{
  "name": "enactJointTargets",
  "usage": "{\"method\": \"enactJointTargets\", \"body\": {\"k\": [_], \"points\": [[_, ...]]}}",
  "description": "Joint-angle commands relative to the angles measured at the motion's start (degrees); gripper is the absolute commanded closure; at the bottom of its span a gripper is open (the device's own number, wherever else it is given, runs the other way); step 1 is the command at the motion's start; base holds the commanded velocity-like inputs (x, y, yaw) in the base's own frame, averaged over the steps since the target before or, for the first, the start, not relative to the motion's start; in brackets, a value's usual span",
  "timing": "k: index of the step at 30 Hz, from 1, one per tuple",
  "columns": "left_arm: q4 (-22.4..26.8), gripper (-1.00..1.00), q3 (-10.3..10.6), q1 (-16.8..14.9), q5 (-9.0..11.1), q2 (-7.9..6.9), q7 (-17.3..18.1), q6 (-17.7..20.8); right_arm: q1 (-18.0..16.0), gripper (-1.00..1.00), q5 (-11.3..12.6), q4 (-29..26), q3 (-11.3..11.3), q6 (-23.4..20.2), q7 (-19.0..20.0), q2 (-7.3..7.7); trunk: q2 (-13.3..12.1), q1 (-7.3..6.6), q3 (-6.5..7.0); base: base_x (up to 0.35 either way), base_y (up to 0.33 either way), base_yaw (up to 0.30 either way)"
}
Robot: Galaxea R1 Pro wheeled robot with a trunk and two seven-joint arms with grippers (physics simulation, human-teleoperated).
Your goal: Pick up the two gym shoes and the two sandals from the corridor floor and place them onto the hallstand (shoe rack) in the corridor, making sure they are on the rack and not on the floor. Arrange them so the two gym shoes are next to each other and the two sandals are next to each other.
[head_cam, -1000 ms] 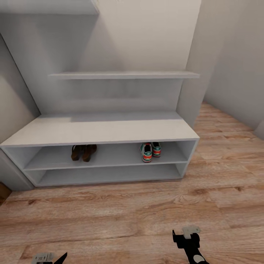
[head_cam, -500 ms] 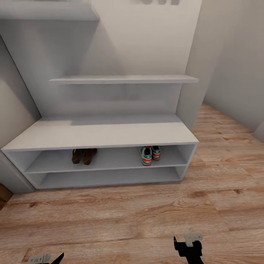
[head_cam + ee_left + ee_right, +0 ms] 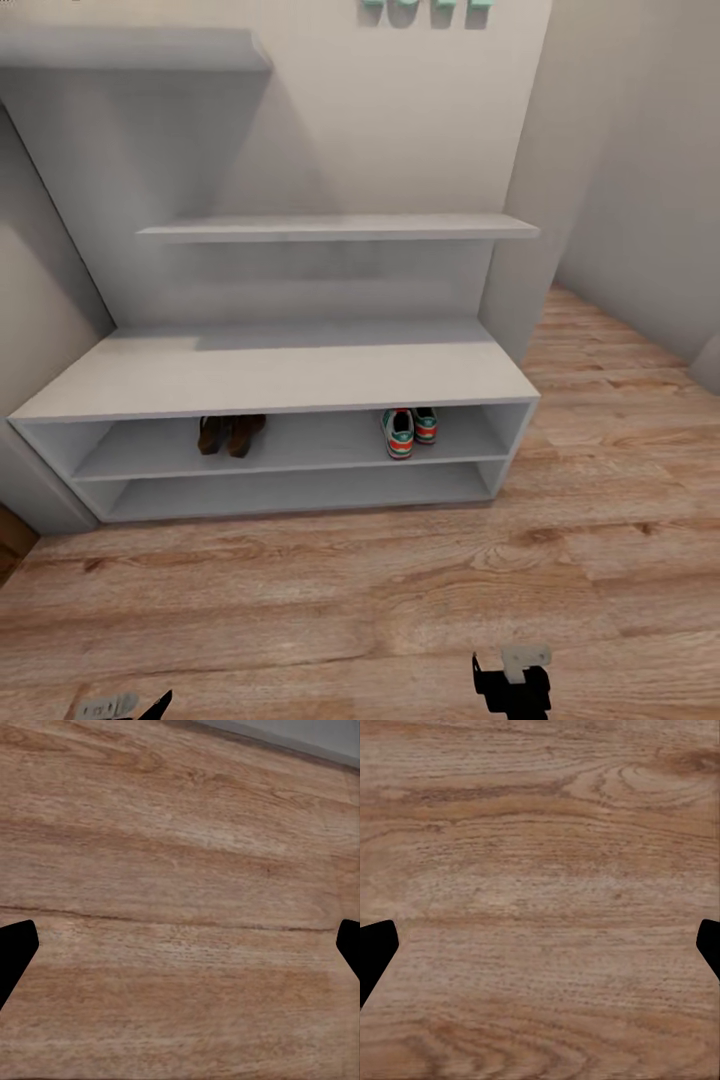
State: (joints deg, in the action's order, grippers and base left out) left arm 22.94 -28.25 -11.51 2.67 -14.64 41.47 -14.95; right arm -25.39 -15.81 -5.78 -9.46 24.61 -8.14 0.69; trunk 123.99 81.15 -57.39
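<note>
The two gym shoes point(image 3: 408, 431), white with green stripes and red-orange heels, stand side by side at the right of the upper slot of the hallstand point(image 3: 280, 370). At the left of the same slot, the two brown sandals point(image 3: 230, 433) lie together. Both arms hang low over the corridor floor point(image 3: 360, 600), well in front of the rack. My left gripper point(image 3: 125, 705) shows at the head view's bottom edge, my right gripper point(image 3: 512, 682) further right. In the wrist views the left gripper point(image 3: 180, 945) and the right gripper point(image 3: 540, 949) are open, with bare planks between the fingers.
Two stepped wall shelves point(image 3: 340, 227) hang above the bench, and teal letters point(image 3: 425, 10) sit on the wall at the top. A wall corner point(image 3: 520, 200) stands right of the rack, where the floor runs on. A grey wall closes the left side.
The whole picture has shifted down a little as the camera moved, bringing the wall letters into sight. The shoes and sandals stay put; both grippers sit slightly lower in the frame.
</note>
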Motion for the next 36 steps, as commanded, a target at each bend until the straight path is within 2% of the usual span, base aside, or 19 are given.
{"method": "enactJointTargets", "body": {"k": [1, 23, 36], "points": [[-0.1, -1.00, -0.2, 0.0, 0.1, 0.01, 0.2, 0.0, 0.0, -1.00, -0.6, 0.4, -0.4, 0.2, -0.2, -0.04, -0.4, -0.24, 0.14, 0.000, 0.000, 0.000], [0.2, -1.00, -0.2, -0.1, 0.0, -0.03, -0.5, -0.2, 0.0, -1.00, -0.5, 2.9, -0.3, 0.2, 0.0, -0.33, -9.2, -5.07, 4.09, 0.000, 0.000, 0.000], [0.1, -1.00, -0.2, 0.0, 0.0, -0.10, -0.5, -3.9, 0.0, -1.00, -0.6, 4.1, -0.3, 0.0, 0.0, -0.34, -14.4, -7.92, 6.43, 0.000, 0.000, 0.000]]}}
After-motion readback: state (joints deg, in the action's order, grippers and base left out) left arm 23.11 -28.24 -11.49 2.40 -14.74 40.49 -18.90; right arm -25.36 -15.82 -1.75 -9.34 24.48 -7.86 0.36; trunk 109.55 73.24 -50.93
